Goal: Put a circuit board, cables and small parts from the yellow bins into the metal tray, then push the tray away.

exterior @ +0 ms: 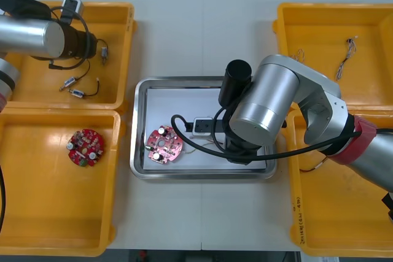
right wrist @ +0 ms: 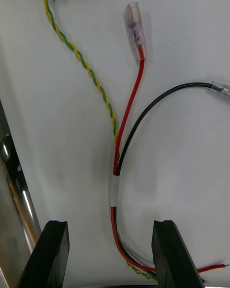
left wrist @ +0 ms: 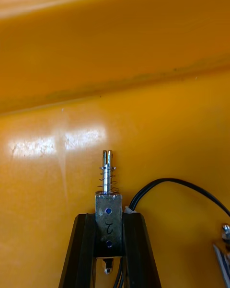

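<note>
Looking down on a light counter [exterior: 184, 23] and finding a metal tray [exterior: 140, 127] at its middle, white inside, with yellow bins [exterior: 344, 213] flanking it, two at each side. Noting a round red circuit board [exterior: 164, 145] lying flat in the tray's near left part. Seeing the right arm [exterior: 270, 108] reaching in from the right and hanging over the tray's right half. Finding the right pincer [right wrist: 110, 249] standing wide open close over the white floor, gripping nothing. Tracing a cable [right wrist: 114, 192] lying on that floor and running between the two black fingers [right wrist: 50, 254] without touching either: red, black and twisted yellow-green leads bound by a clear sleeve, spreading apart beyond the fingertips, the red and the black each ending in a clear-covered terminal. Seeing the left arm [exterior: 31, 38] reaching over the far left bin [exterior: 126, 29]. Finding the left pincer [left wrist: 109, 221] clamping a small metal part [left wrist: 108, 206] by its square body, a pin with a fine spring sticking out past the fingertips and a black lead curling off to one side; touching the bin floor or hanging clear of it, impossible to tell. Spotting loose small metal parts [exterior: 77, 93] lying in the same bin, a second circuit board [exterior: 84, 147] resting in the near left bin [exterior: 37, 213], and thin cables [exterior: 347, 53] lying in the far right bin [exterior: 307, 29].
</note>
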